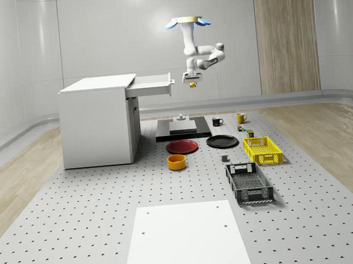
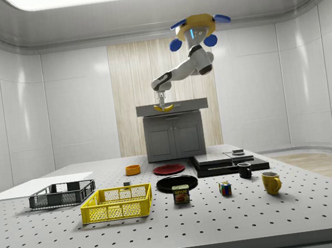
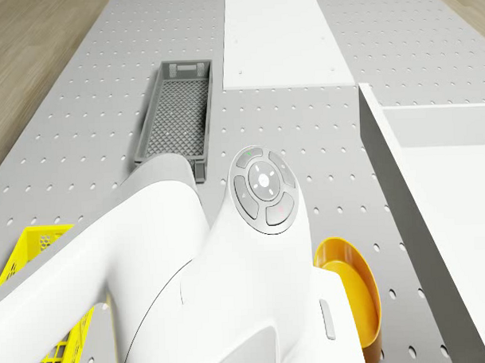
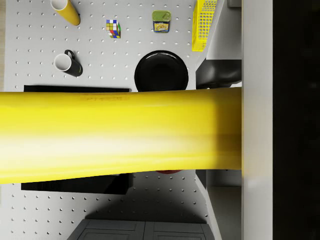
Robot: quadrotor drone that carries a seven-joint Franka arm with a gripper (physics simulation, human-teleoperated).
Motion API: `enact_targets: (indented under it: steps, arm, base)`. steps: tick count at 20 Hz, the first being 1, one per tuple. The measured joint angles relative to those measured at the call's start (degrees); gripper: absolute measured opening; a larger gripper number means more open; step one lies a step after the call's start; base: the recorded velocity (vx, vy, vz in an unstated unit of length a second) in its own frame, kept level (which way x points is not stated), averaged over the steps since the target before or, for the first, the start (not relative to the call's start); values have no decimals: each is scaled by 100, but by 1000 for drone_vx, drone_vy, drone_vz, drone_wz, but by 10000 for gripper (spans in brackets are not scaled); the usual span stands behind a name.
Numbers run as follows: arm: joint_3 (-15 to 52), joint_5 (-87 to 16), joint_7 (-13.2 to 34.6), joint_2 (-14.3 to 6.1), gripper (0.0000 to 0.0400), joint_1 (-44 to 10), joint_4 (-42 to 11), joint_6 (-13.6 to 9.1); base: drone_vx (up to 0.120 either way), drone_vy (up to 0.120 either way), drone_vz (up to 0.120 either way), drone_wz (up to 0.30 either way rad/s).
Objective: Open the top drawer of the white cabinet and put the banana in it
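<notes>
The white cabinet [image 1: 98, 123] stands at the whole-scene view's left, its top drawer [image 1: 151, 85] pulled out toward the right. I hover high above the black slab [image 1: 182, 129], drone body [image 1: 185, 22] just beyond the drawer's front. My arm hangs down, and my gripper [image 1: 192, 80] is shut on the yellow banana [image 1: 192, 85], which sits level with the drawer front and just outside it. From the side, the gripper [image 2: 161, 100] holds the banana [image 2: 164, 108] in front of the drawer panel [image 2: 188, 104]. In the wrist view the banana [image 4: 120, 135] lies straight across.
Below lie a red plate [image 1: 182, 146], black plate [image 1: 222, 141], orange bowl [image 1: 177, 162], yellow basket [image 1: 263, 150], grey basket [image 1: 250, 183], two mugs [image 1: 217, 121], a can [image 4: 161, 21] and a colour cube [image 4: 113, 28]. A white panel [image 1: 186, 242] lies nearest.
</notes>
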Motion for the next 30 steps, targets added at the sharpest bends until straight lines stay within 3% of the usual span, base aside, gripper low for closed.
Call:
enact_targets:
  steps: [3, 12, 30]
  arm:
    - [0, -2, -1, -3, 190, 1, 0, 3]
    - [0, -6, -4, -13, 190, 5, 1, 12]
    - [0, -12, -8, -27, 190, 11, 2, 25]
  base:
    - [-120, -13, 120, 0]
    - [-120, -120, 120, 0]
    - [-2, -120, 53, 0]
